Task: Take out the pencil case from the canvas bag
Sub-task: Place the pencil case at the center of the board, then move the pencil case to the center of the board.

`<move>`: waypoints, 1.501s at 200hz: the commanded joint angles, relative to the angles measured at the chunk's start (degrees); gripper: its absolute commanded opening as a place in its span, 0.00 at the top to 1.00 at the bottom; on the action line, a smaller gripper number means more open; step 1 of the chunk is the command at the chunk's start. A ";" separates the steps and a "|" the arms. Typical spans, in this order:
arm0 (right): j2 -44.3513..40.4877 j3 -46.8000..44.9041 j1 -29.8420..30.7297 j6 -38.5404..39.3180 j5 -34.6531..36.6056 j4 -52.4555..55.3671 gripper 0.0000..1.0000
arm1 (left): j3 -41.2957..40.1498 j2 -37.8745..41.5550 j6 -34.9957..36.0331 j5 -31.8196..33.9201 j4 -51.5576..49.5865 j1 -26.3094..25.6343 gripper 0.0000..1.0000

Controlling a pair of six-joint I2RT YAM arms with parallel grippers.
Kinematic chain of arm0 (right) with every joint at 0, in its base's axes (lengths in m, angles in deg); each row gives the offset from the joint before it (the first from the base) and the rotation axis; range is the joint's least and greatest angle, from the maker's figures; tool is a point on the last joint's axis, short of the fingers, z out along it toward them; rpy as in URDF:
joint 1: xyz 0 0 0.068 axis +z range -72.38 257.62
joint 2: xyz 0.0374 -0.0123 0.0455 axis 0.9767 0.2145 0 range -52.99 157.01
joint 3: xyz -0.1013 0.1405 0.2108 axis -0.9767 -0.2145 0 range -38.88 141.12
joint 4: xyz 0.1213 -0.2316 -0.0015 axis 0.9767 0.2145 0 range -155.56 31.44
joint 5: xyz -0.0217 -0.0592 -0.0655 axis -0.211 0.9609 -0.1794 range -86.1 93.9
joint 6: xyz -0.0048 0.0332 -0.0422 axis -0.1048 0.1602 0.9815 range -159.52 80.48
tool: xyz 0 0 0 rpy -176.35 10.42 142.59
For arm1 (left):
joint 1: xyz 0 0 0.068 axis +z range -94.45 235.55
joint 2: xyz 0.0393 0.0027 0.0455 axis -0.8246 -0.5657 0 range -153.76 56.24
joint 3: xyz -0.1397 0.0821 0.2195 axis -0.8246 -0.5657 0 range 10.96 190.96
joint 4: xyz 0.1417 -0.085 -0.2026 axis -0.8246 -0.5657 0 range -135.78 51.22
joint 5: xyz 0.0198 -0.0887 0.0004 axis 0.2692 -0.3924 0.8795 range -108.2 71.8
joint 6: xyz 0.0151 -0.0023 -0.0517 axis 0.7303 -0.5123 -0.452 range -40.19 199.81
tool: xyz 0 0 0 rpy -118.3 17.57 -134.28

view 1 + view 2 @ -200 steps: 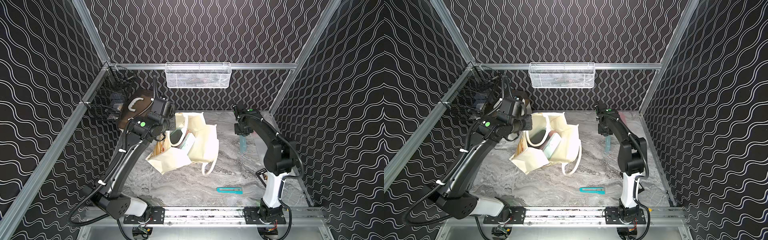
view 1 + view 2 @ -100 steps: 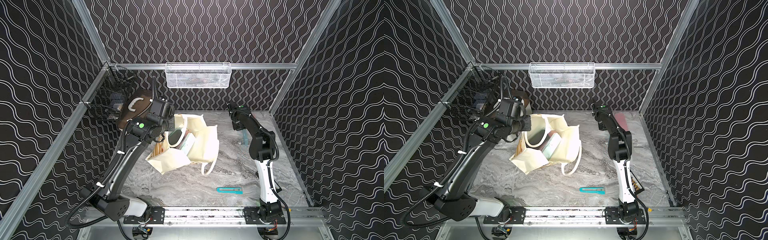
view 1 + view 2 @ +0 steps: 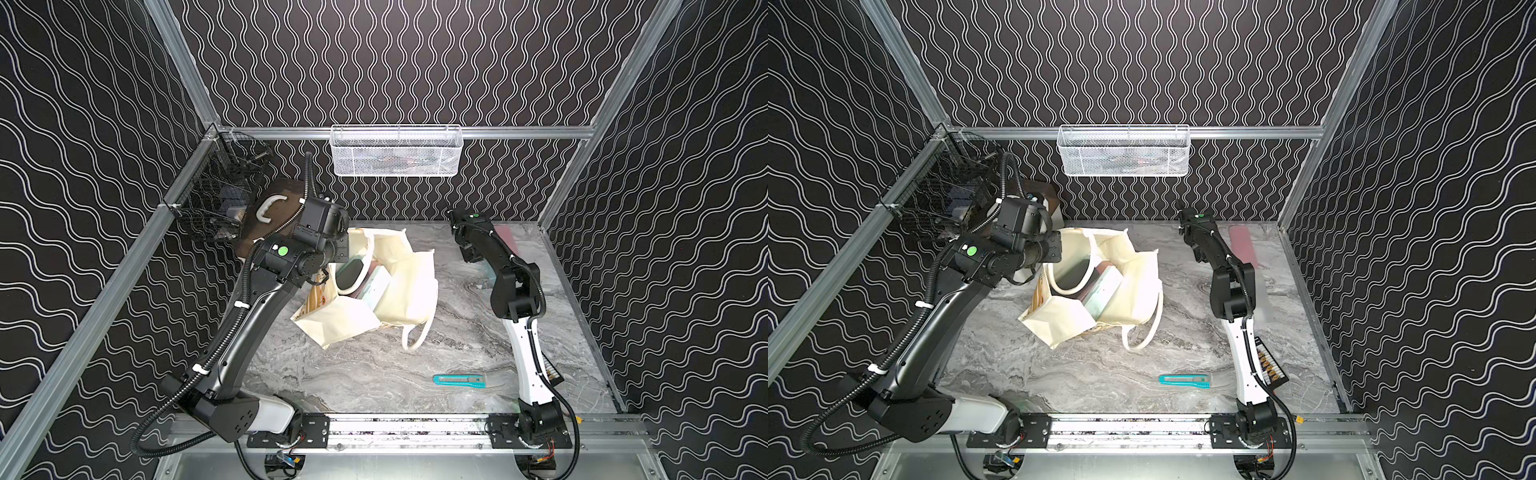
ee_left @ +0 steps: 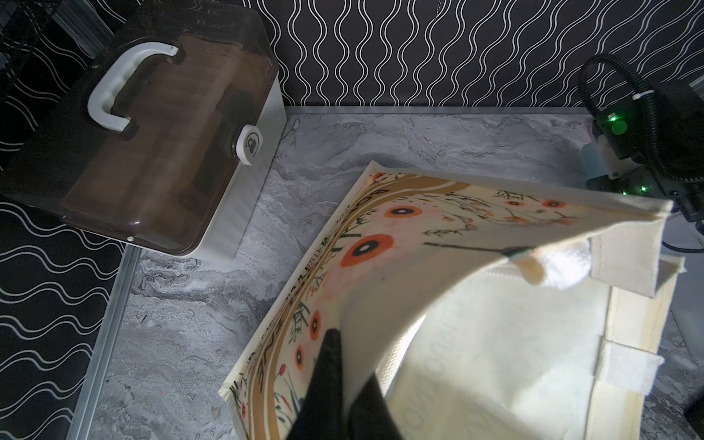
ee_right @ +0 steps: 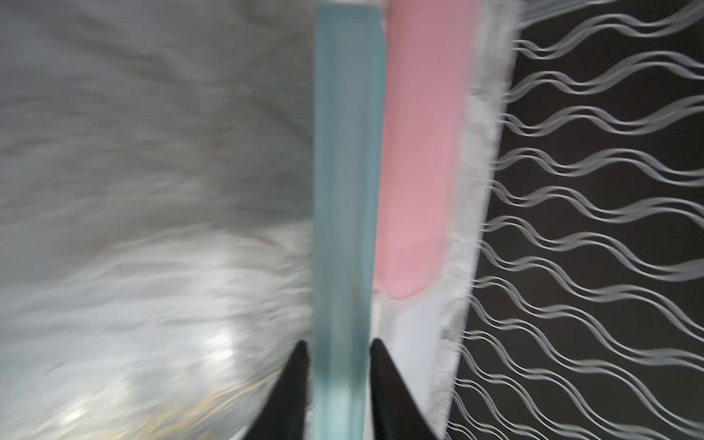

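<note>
Left claw (image 4: 348, 358) clamps rim of canvas bag (image 4: 381, 236) — right claw (image 5: 339, 343) straddles pencil case (image 5: 346, 171), grip unclear.

Cream canvas bag (image 3: 409, 291) with orange-red flowers and tan bands on one side, grey marbled table (image 3: 374, 374), black walls (image 3: 415, 62) with white wavy lines, brown-lidded white box (image 4: 171, 133), teal utility knife (image 3: 459, 380), white mesh basket (image 3: 395, 151)

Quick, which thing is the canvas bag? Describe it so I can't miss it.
On the grey marble table, look mid-table, beside the left arm. The canvas bag is the cream cloth tote slumped open, its floral side pinched by the left gripper. Unlike the hard brown-lidded box in the back-left corner, it is soft, with long loop handles.
</note>
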State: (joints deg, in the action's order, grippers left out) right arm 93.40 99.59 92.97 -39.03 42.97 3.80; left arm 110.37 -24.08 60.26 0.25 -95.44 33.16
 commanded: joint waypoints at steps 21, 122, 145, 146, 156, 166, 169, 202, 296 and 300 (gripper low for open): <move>-4.08 -0.93 0.47 -2.54 -12.13 -0.16 0.41 | 0.21 0.77 -0.54 1.30 2.17 0.26 1.00; -29.73 -34.48 -10.88 -11.42 -35.09 -20.45 0.11 | 6.80 -4.49 2.15 -1.65 4.47 0.25 1.00; -32.62 -40.39 -13.28 -12.01 -37.58 -23.35 0.06 | 9.10 -7.13 1.96 -1.99 5.36 0.24 1.00; -32.68 -40.56 -13.35 -11.96 -37.62 -23.42 0.06 | 9.25 -7.22 1.97 -2.01 5.44 0.24 1.00; -32.77 -42.17 -13.75 -11.60 -37.80 -24.12 0.05 | 10.31 -8.36 1.73 -2.32 5.59 0.25 1.00; -32.74 -43.37 -13.85 -10.94 -37.86 -24.73 0.04 | 11.41 -9.33 1.55 -2.61 5.43 0.25 1.00; -32.59 -43.61 -13.82 -10.81 -37.85 -24.76 0.04 | 11.61 -9.52 1.41 -2.71 5.41 0.29 1.00; -31.63 -45.74 -13.86 -8.82 -39.72 -26.39 0.01 | 10.71 -9.20 0.83 -2.66 5.43 0.25 1.00; -26.01 -44.46 -12.48 -5.28 -39.33 -24.59 0.01 | 8.47 -6.45 -0.22 -0.94 3.93 0.25 1.00; -25.70 -44.26 -12.33 -5.21 -39.06 -24.32 0.01 | 8.49 -6.40 -0.30 -0.88 3.85 0.26 1.00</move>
State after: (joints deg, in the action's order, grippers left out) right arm 66.51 54.28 79.90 -45.83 3.36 -21.62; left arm 118.09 -31.62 60.83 -2.43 -95.11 33.38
